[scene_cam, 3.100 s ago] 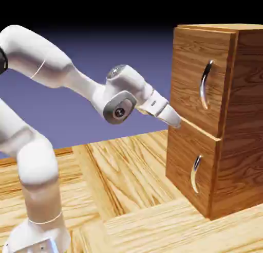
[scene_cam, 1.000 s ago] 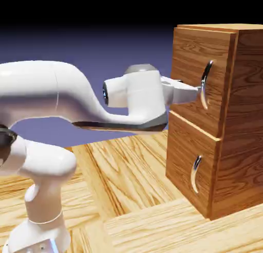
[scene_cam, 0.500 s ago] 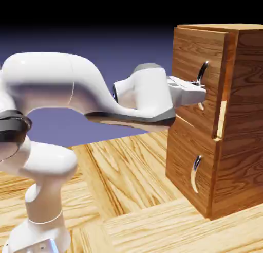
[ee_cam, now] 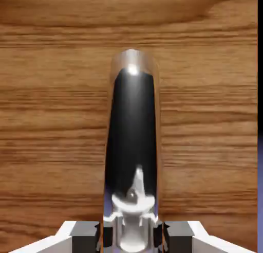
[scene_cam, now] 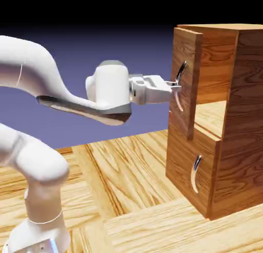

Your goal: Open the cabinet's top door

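The two-finger gripper [scene_cam: 175, 86], nearly closed around the top door's curved silver handle [scene_cam: 181, 71], could slip off if pulled leftward too straight.

In the exterior view we have the arm [scene_cam: 110, 90] on the left and the cabinet [scene_cam: 241, 128] on the right, both on the table [scene_cam: 123, 190]. The top door [scene_cam: 186, 82] stands ajar above the bottom door [scene_cam: 190, 169] — its free edge out to the left. The gripper [scene_cam: 176, 86] is at the upper handle [scene_cam: 180, 85], probably around it — the lower handle [scene_cam: 195, 174] sits beneath, nearer us.
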